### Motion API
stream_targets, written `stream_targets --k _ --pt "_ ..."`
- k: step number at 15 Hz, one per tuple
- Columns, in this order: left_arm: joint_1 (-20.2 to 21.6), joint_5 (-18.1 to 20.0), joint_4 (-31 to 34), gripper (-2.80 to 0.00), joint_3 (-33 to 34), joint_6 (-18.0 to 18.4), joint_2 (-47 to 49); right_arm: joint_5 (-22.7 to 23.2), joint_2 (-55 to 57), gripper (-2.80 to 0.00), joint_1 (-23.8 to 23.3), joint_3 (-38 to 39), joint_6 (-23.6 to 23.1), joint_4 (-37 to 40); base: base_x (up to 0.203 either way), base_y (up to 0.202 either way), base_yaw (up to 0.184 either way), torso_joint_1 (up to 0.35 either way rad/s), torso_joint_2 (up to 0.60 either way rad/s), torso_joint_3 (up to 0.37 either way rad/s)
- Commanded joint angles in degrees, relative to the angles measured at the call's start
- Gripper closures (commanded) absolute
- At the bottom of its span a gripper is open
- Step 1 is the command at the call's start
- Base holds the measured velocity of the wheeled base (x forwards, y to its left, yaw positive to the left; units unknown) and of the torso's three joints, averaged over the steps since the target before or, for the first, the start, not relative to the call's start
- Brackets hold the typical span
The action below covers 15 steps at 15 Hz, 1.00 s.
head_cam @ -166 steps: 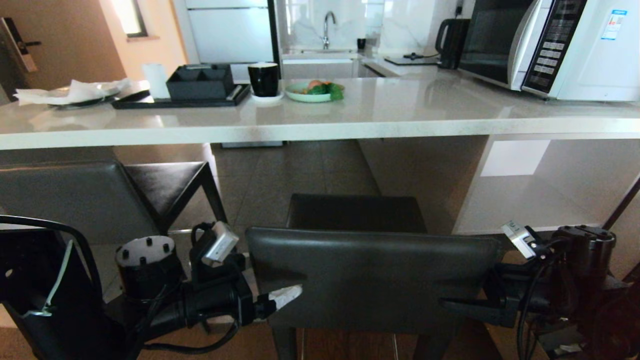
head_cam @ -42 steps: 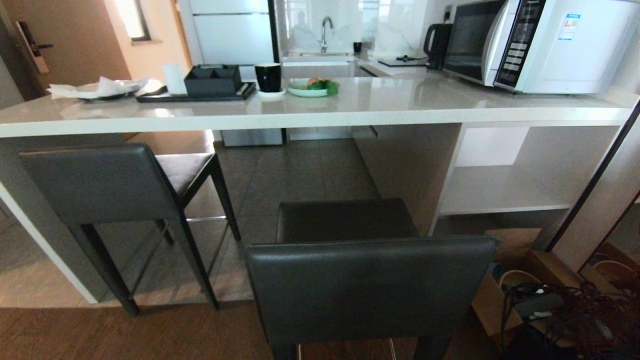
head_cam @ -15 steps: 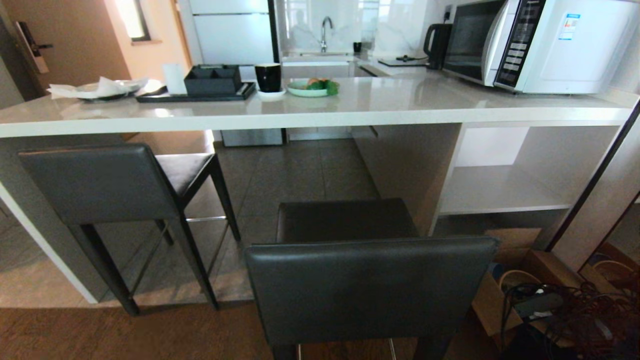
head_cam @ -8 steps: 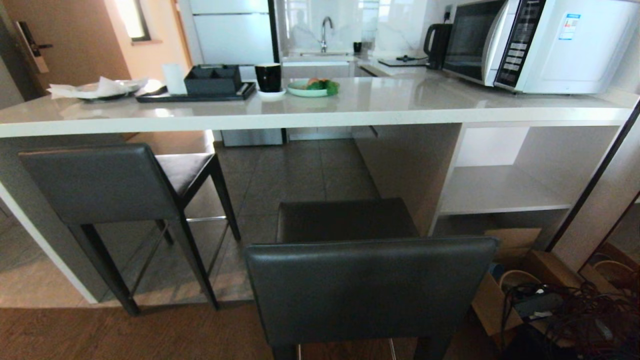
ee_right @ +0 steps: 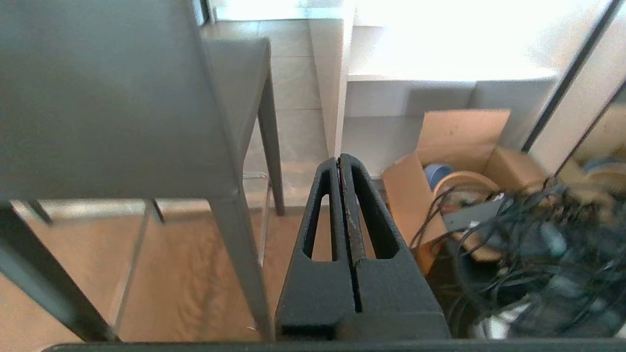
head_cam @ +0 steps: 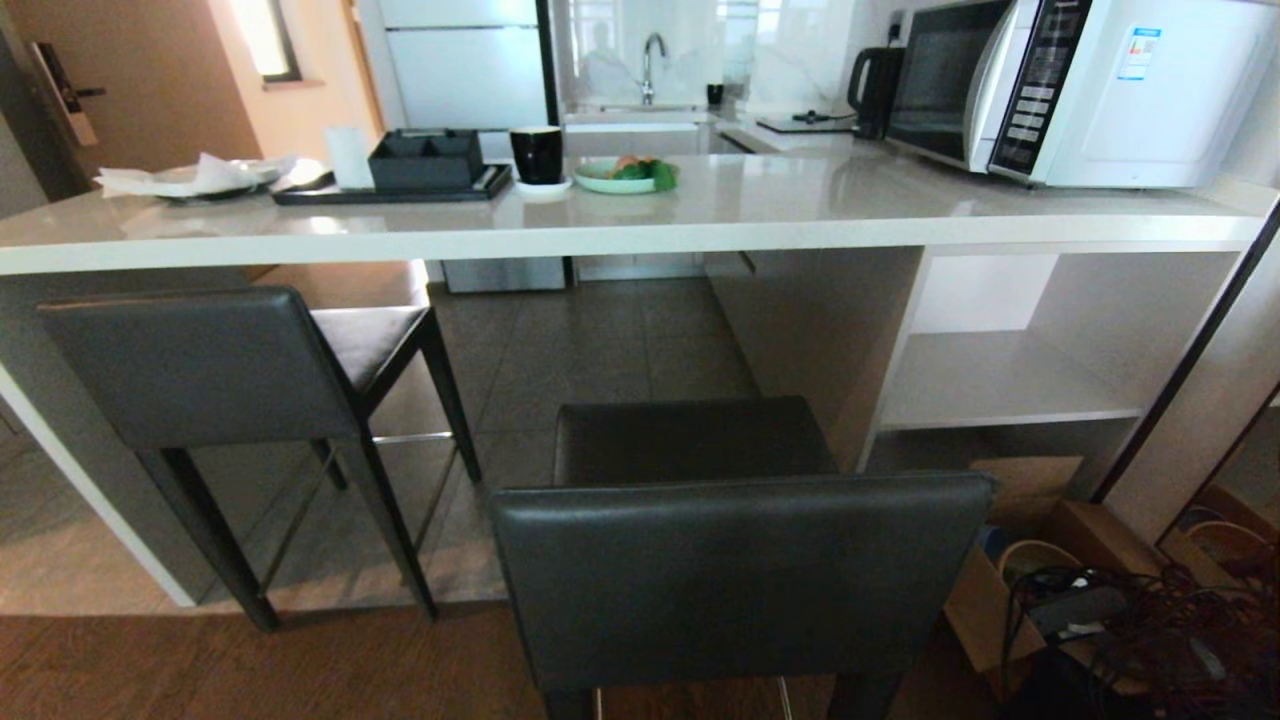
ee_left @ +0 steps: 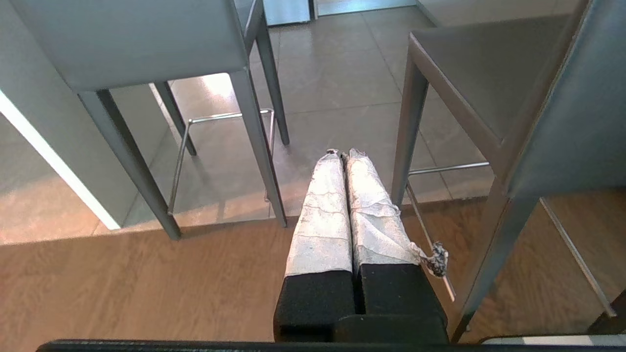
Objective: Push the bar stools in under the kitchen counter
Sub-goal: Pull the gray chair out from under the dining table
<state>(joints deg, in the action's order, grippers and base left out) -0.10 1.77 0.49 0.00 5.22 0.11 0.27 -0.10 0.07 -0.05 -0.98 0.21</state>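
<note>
left end effector [ee_left: 341,153] pressed together | right end effector [ee_right: 339,159] likewise | we see both bar stools [head_cam: 735,575] near tabletop [head_cam: 620,225], ungripped

We are in a home kitchen. A long stone worktop [head_cam: 760,205] spans our view, with a microwave [head_cam: 1080,90] at two o'clock, a black kettle [head_cam: 872,92] beside it, and a sink tap [head_cam: 652,55] at twelve o'clock by a white fridge [head_cam: 460,70]. A black mug [head_cam: 537,155] and a plate of food [head_cam: 622,177] sit on the worktop; two bar stools [head_cam: 740,570] stand below, over tiles and wood flooring [head_cam: 250,670].
</note>
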Motion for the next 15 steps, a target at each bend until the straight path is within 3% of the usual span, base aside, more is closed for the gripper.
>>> stream_targets --k 1,3,15 --pt "0.0 -0.8 0.0 0.0 0.0 -1.1 0.2 -0.2 0.1 0.0 0.0 0.0 0.4 -0.1 0.0 0.0 0.0 0.0 0.0 0.0" --pt "0.0 -1.9 -0.1 0.0 0.0 -4.1 0.2 -0.2 0.1 0.0 0.0 0.0 0.4 -0.1 0.0 0.0 0.0 0.0 0.0 0.0" --pt "0.0 -2.0 -0.1 0.0 0.0 -4.5 0.2 -0.2 0.0 0.0 0.0 -0.1 0.4 -0.1 -0.007 0.0 0.0 0.001 0.0 0.0"
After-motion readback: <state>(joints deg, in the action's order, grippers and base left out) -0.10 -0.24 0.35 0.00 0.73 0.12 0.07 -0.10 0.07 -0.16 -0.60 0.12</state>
